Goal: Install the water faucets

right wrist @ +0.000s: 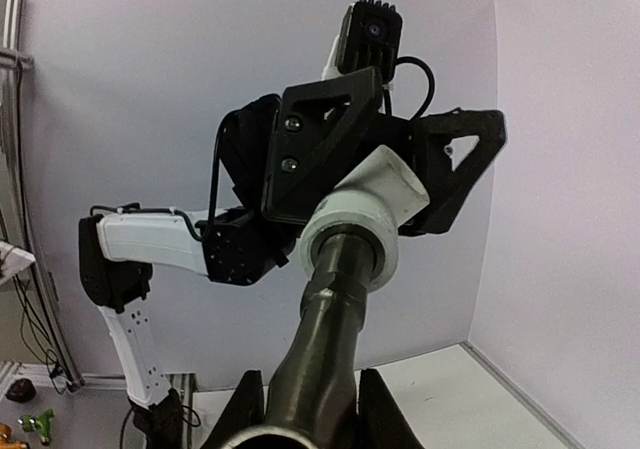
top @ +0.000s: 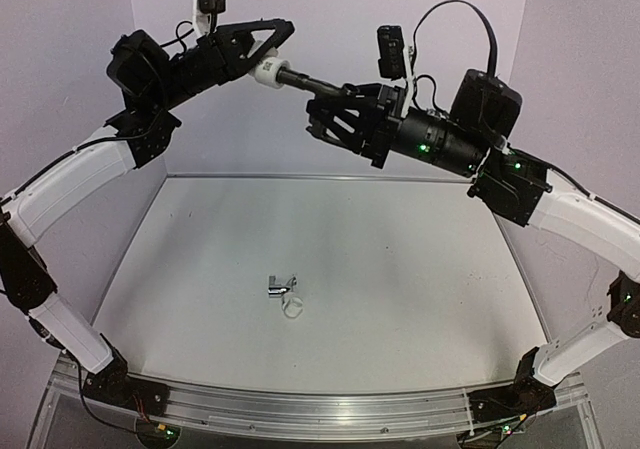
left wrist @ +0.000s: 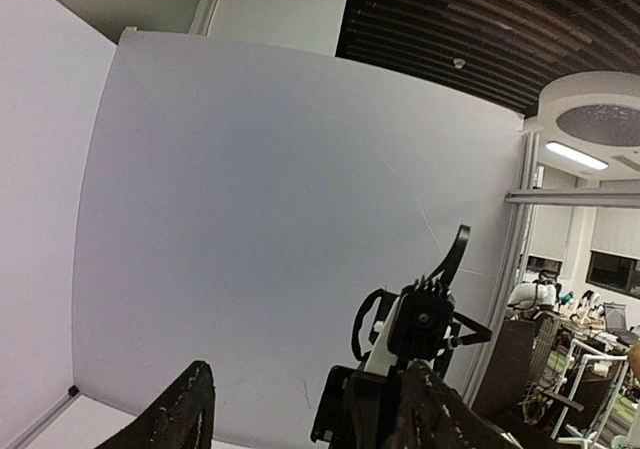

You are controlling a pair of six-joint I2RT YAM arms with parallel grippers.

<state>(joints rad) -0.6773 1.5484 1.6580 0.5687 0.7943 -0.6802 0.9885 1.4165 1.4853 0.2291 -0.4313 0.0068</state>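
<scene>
The matte black faucet (top: 312,85) is held high above the table between both arms, its stem end set into a white elbow fitting (top: 267,72). My right gripper (top: 338,107) is shut on the faucet's body, which fills the right wrist view (right wrist: 335,339). My left gripper (top: 268,57) is shut on the white fitting; the right wrist view shows its fingers (right wrist: 320,139) on either side of the fitting (right wrist: 372,209). In the left wrist view my left fingers (left wrist: 190,414) and right gripper show, and the fitting is hidden. The shiny chrome faucet (top: 281,286) lies on the table.
A small white ring (top: 292,309) lies right beside the chrome faucet on the grey table (top: 400,269). Lilac walls (top: 330,9) close the back and sides. The right arm's wrist camera (left wrist: 425,319) faces my left wrist camera.
</scene>
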